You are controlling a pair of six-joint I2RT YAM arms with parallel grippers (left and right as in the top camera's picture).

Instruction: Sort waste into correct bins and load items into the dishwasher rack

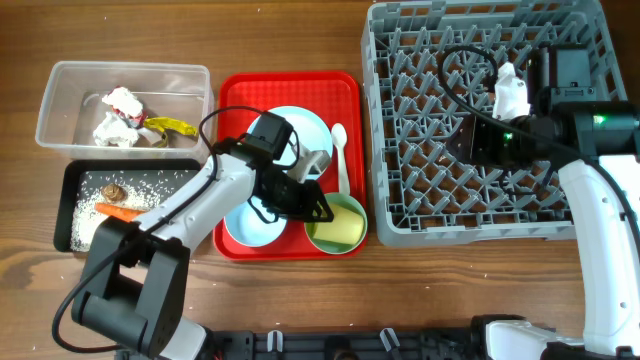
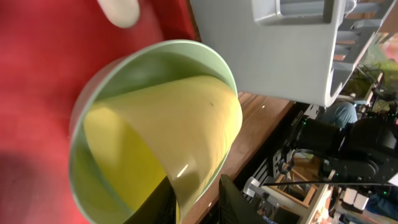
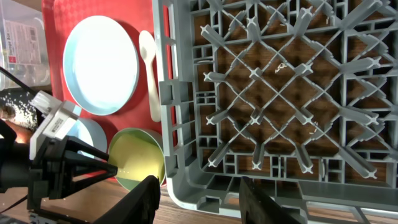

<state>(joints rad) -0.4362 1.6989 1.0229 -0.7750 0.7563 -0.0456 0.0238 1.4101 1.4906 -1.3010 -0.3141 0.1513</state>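
A yellow cup (image 1: pixel 340 226) lies tilted inside the pale green bowl (image 1: pixel 352 240) at the front right corner of the red serving tray. My left gripper (image 1: pixel 320 210) is closing on the cup's wall (image 2: pixel 155 124) at the bowl's rim (image 2: pixel 81 112); in the left wrist view its fingers (image 2: pixel 198 202) have one inside the cup and one outside. My right gripper (image 3: pixel 199 199) is open and empty, high over the grey dishwasher rack (image 1: pixel 480 205). The blue plate (image 1: pixel 300 125), white spoon (image 1: pixel 340 155) and light blue bowl (image 1: pixel 248 228) are on the tray.
The clear tub (image 1: pixel 60 100) holds crumpled paper (image 1: pixel 110 130) and wrappers (image 1: pixel 170 127). The black tray (image 1: pixel 70 205) holds rice (image 1: pixel 150 185), a carrot (image 1: pixel 120 211) and a brown lump (image 1: pixel 112 188). The red tray (image 1: pixel 240 90) lies just left of the rack's wall (image 2: pixel 292 43).
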